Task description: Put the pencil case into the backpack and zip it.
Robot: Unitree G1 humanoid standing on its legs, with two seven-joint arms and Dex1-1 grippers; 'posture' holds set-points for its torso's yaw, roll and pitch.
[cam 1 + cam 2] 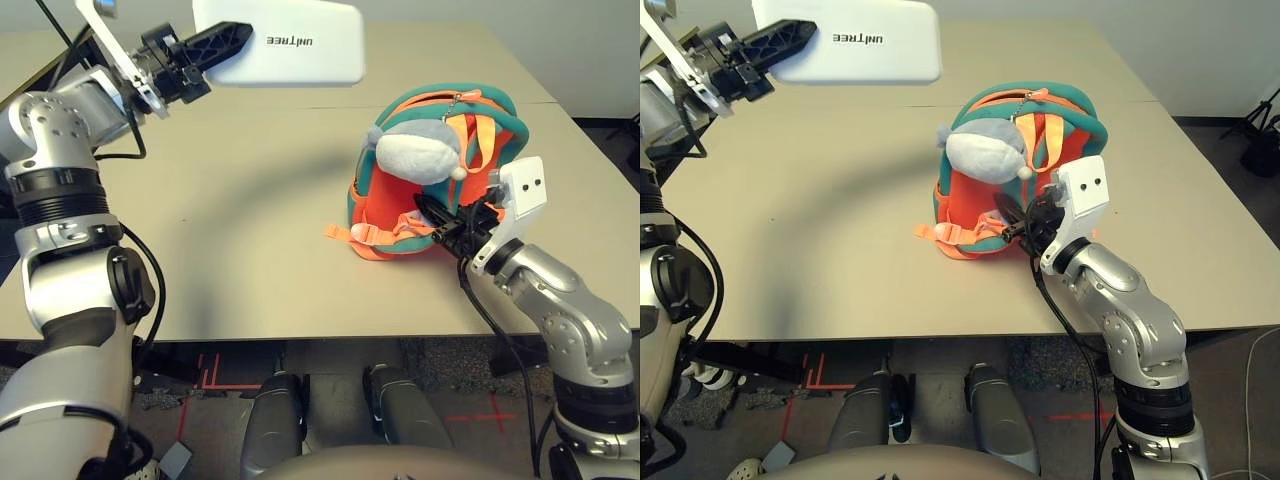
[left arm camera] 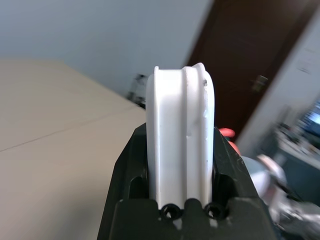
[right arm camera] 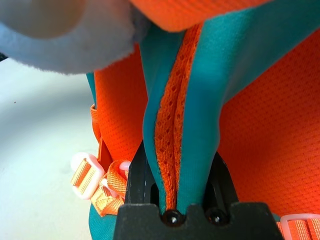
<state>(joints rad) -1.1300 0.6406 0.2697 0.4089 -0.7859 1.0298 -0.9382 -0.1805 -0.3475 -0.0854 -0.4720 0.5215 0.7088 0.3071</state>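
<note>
My left gripper (image 1: 225, 42) is shut on one end of the white pencil case (image 1: 290, 42), holding it high over the table's far left; the case (image 2: 181, 135) shows edge-on between the black fingers in the left wrist view. The orange and teal backpack (image 1: 440, 190) lies on the table right of centre, with a grey-white plush toy (image 1: 418, 150) on top. My right gripper (image 1: 440, 222) is shut on a teal-trimmed fold of the backpack (image 3: 182, 135) at its near side.
The beige table (image 1: 230, 250) extends around the backpack. Orange straps with pale buckles (image 1: 352, 234) trail from the backpack's near left. A dark tripod leg (image 1: 1260, 135) stands on the floor at far right.
</note>
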